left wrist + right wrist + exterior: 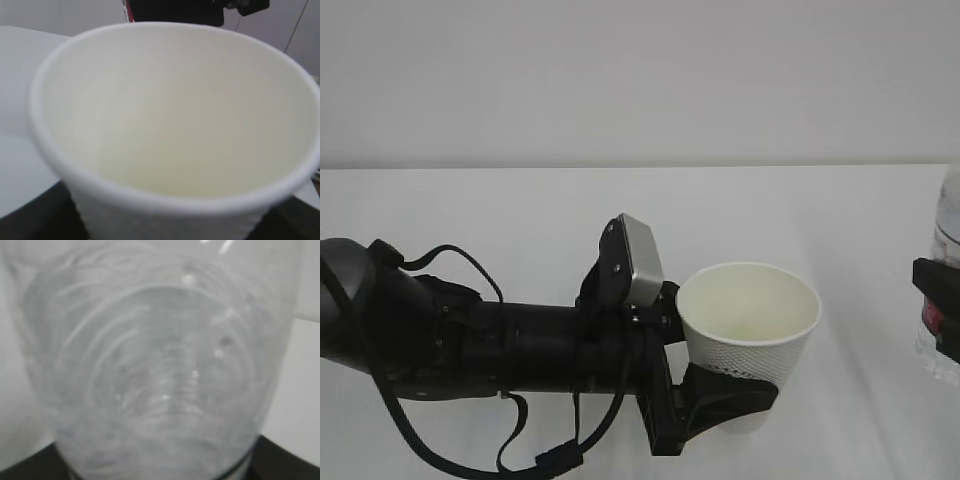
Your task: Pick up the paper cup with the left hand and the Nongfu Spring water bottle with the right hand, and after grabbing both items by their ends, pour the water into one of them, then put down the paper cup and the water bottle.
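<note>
Exterior view first: the left claw is pinching the paper cup low on its body, centre-right of the frame, mouth up and tipped a little toward the camera. It looks lifted off the white surface, though I can't be sure. At the far right edge only a sliver of the Nongfu Spring water bottle shows, with the right claw clamped around it by the red label. Cup and bottle sit well apart.

Left wrist view: the cup fills the whole frame and its inside looks dry and empty. A dark shape sits at the top edge; can't tell what it is.

Right wrist view: just the clear ribbed bottle wall, water inside, black claw parts at the bottom corners.

Risks, I reckon: the cup is soft, so a hard squeeze could crumple it, and a misaligned pour would spill. Nothing else seems to be in the way.
</note>
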You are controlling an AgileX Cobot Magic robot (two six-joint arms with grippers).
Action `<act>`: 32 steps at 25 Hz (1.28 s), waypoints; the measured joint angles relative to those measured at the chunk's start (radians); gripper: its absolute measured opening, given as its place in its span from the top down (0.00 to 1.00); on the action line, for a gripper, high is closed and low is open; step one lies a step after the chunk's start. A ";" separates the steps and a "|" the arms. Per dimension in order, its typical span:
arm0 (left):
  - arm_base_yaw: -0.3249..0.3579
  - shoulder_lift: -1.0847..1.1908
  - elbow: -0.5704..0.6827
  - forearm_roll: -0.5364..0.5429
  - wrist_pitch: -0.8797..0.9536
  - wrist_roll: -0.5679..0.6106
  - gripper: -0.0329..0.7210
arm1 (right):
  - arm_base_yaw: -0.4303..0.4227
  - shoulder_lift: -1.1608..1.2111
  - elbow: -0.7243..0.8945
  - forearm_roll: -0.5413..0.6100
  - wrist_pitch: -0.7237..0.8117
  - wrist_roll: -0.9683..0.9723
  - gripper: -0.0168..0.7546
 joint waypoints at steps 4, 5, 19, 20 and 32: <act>0.000 0.000 0.000 0.002 0.001 0.000 0.19 | 0.000 0.000 0.000 -0.025 0.007 -0.034 0.46; 0.000 0.000 0.000 0.004 0.001 0.000 0.19 | 0.000 0.000 0.000 -0.027 0.007 -0.042 0.46; -0.060 0.000 0.000 -0.003 0.034 0.002 0.20 | 0.000 0.000 -0.002 -0.035 -0.039 -0.154 0.46; -0.060 0.000 0.000 -0.005 0.035 0.002 0.20 | 0.000 0.000 -0.002 -0.035 -0.038 -0.166 0.46; -0.060 -0.004 0.000 -0.005 0.033 0.003 0.20 | 0.000 0.000 -0.002 -0.036 -0.118 -0.326 0.46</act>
